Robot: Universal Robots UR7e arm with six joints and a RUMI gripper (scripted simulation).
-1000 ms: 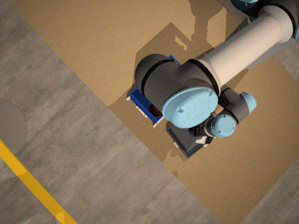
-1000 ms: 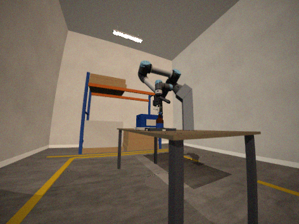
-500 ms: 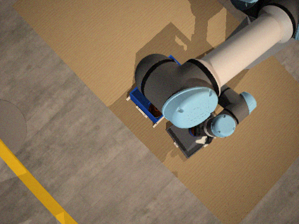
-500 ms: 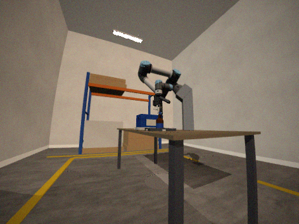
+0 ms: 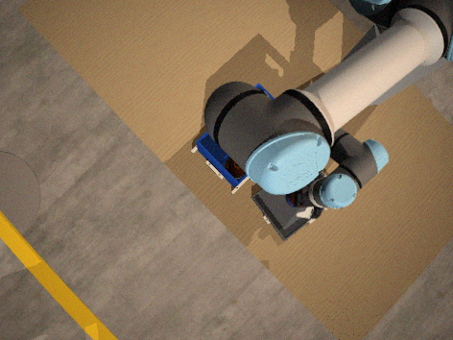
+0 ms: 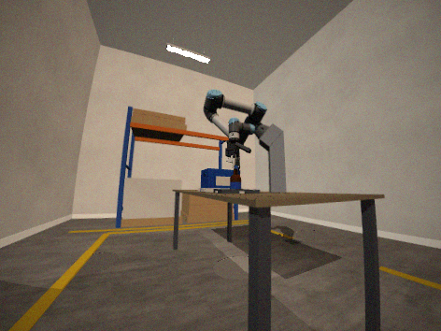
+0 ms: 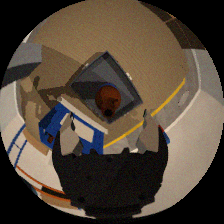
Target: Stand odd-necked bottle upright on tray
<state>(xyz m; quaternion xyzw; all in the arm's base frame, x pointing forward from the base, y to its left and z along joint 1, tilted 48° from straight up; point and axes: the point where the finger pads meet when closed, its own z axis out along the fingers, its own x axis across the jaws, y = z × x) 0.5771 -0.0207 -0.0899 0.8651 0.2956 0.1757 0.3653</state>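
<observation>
Brown glass marks the bottle that stands upright on the dark grey tray, seen from straight above in the wrist view as a round shoulder with a dark mouth at its near edge. The pincer hangs above it with its two fingers spread wide, one to the left and one to the right of the bottle, touching nothing and holding nothing.

From the exterior view the bottle is a small brown shape on the tray, with the pincer just above its neck and apart from it. The blue crate sits just beside the tray on its left, both on the wooden table.

In the top view the arm covers most of both containers. One corner of the crate shows at the arm's left edge, with a brown bottle top inside it. The tray shows below the wrist joint, near the table's near edge. How many bottles remain in the crate cannot be told from these views.

A blue and orange shelf rack stands against the far wall.
</observation>
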